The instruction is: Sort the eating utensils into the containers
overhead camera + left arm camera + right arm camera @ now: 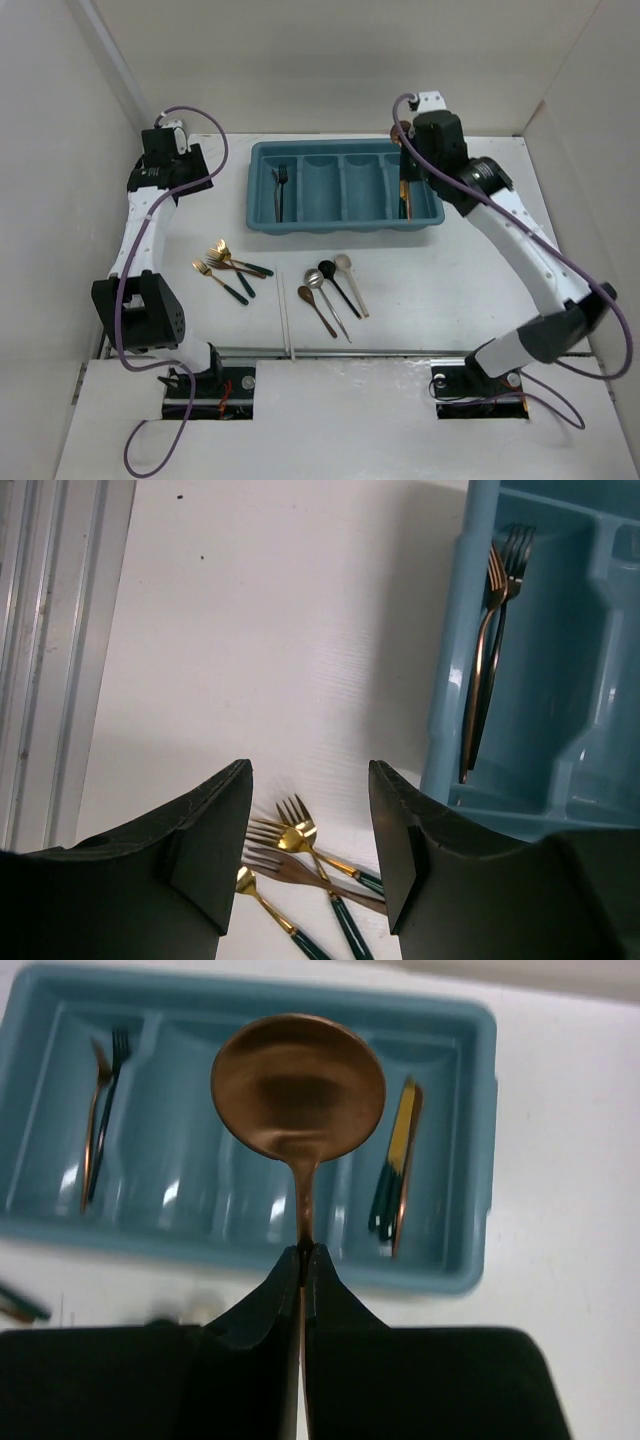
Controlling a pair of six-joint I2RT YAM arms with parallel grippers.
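Observation:
My right gripper (303, 1252) is shut on the thin neck of a copper spoon (298, 1085), held in the air over the teal tray (482, 1110). The bowl of the spoon hangs above the tray's middle slots. Two forks (100, 1110) lie in the leftmost slot, and knives (395, 1170) lie in the rightmost one. Left of the tray (445, 680), my left gripper (308, 770) stands open and empty above the table, with gold and copper forks (300, 845) lying below it. In the top view both grippers, left (195, 165) and right (405, 178), are up at the tray's ends.
On the table in front of the tray (345, 224) lie a cluster of forks (228, 268), several spoons (335, 285) and long white chopsticks (285, 315). White walls close in the left, right and back. A metal rail runs along the near edge.

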